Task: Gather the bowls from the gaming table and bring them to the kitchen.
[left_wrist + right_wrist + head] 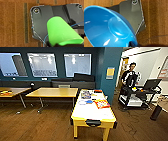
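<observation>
From the head view, the long white-topped, yellow-rimmed gaming table (93, 112) stood ahead, a small blue bowl (89, 101) lying among blurred papers. In the left wrist view, a bright green plastic cup (61, 32) loomed over brown carpet (fingers hidden, their state untellable). In the right wrist view, a shallow blue bowl (107, 28), cut off at the edges, hid the fingers likewise.

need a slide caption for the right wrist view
Right end effector carrying a bright blue bowl above the brown carpet.
</observation>
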